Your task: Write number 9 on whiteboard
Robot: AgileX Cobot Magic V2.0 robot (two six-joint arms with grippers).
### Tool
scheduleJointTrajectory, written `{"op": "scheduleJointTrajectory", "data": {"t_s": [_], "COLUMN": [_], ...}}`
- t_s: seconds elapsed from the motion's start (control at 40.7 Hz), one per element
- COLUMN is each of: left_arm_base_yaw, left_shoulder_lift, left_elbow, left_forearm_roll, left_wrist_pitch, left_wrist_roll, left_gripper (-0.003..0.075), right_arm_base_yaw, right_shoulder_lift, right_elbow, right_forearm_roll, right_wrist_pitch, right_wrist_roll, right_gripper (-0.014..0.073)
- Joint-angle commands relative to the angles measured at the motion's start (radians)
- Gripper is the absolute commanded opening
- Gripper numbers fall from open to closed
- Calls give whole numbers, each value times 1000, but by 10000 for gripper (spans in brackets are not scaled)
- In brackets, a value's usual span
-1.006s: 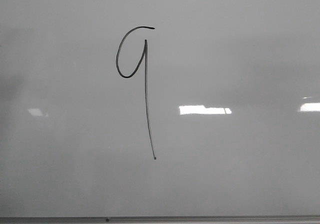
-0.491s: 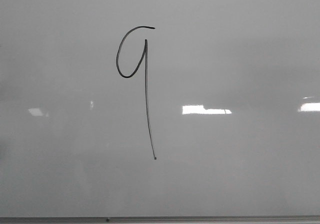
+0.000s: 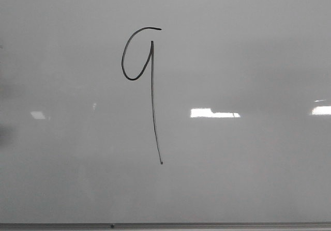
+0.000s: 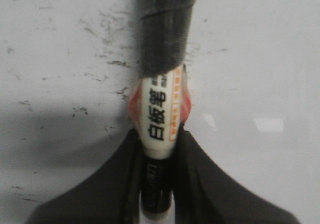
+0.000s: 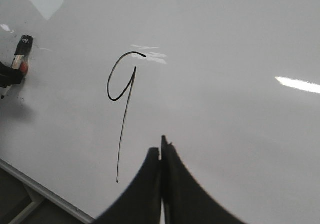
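Note:
The number 9 (image 3: 151, 86) is drawn in thin black line on the whiteboard (image 3: 248, 164); its loop sits high and its long tail slants down. It also shows in the right wrist view (image 5: 122, 98). My left gripper (image 4: 159, 134) is shut on a whiteboard marker (image 4: 161, 108), white-labelled with a black cap, held over a smudged part of the board. That marker and gripper show small in the right wrist view (image 5: 20, 53), far to the side of the 9. My right gripper (image 5: 161, 151) is shut and empty, over bare board beside the tail.
The board's thin grey metal edge strip (image 3: 165, 225) runs along the near side and shows in the right wrist view (image 5: 45, 191). Bright white light reflections (image 3: 214, 113) lie on the board. Old black marker smudges (image 4: 100, 28) spot the board under the left gripper.
The 9 is the same. The view has shifted very slightly, and a faint dark shadow at the left edge of the board has moved.

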Motion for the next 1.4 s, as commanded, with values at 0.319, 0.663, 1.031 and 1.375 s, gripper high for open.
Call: {"op": "scheduleJointTrajectory", "data": {"t_s": [0.319, 0.663, 1.031, 1.375], "left_arm_base_yaw": [-1, -1, -1, -1], "left_shoulder_lift": [-15, -15, -15, -246], "left_elbow": [-34, -34, -34, 11], "left_forearm_roll": [-6, -6, -6, -6], "left_wrist_pitch": [-59, -59, -61, -61], "left_wrist_roll": [-11, -11, -11, -11], "left_gripper": [168, 208, 409, 440], "right_arm_base_yaw": [-7, -7, -7, -7], "right_shoulder_lift": [0, 0, 0, 0], "right_elbow": [-26, -26, -26, -26], "right_forearm_roll": [23, 23, 23, 23], "right_wrist_pitch": [-30, -23, -23, -23], "right_wrist_roll": [-2, -2, -2, -2], "right_gripper": [-68, -68, -68, -68]}}
